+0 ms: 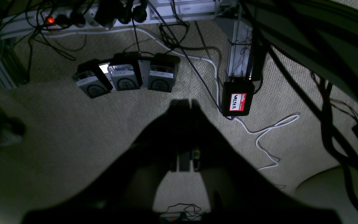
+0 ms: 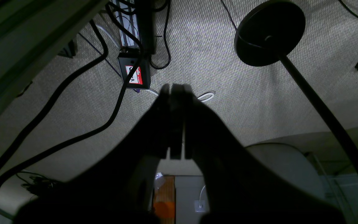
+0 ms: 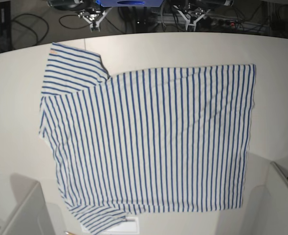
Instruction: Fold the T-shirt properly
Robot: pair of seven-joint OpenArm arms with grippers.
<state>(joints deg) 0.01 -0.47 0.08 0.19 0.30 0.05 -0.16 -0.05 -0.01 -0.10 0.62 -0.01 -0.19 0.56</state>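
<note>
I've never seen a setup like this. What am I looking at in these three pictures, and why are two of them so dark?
This is a two-armed robot meant to fold clothes. The bright picture comes from a fixed camera looking down on a pale table. Spread flat on it is the T-shirt, white with thin blue stripes, with an orange tab on one sleeve. No arm appears over it there.

The two dark pictures come from cameras mounted on the robot's wrists. Each shows its own pincer as a black shape: the left gripper and the right gripper, both closed and holding nothing. They point at the carpet, not the table, so you see cables, a power strip and a black box with a red name sticker.
</note>
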